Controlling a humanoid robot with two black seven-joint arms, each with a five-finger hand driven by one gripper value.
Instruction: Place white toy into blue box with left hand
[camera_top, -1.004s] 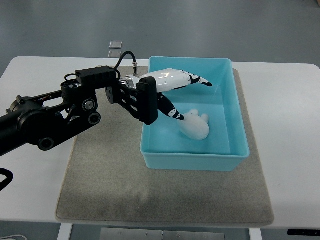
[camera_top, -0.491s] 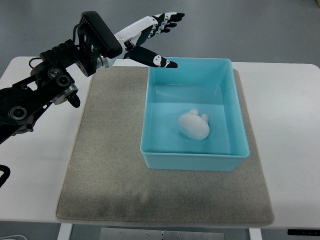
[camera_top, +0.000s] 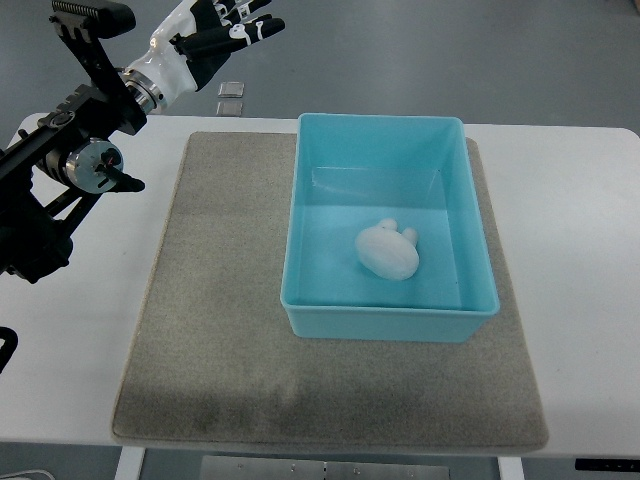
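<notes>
**Non-task items in view**

White surface (camera_top: 580, 250) fills most of the frame, w/ rounded corners at top left and top right. A grey felt-like mat (camera_top: 220, 330) lies flat on it, roughly centred, edges approx. parallel to the surface edges; lower part looks slightly darker in patches. Beyond the far edge is grey floor (camera_top: 450, 50). Two small square light-coloured plates (camera_top: 231, 97) sit on the floor, one just behind the other, near the surface's far edge.
</notes>
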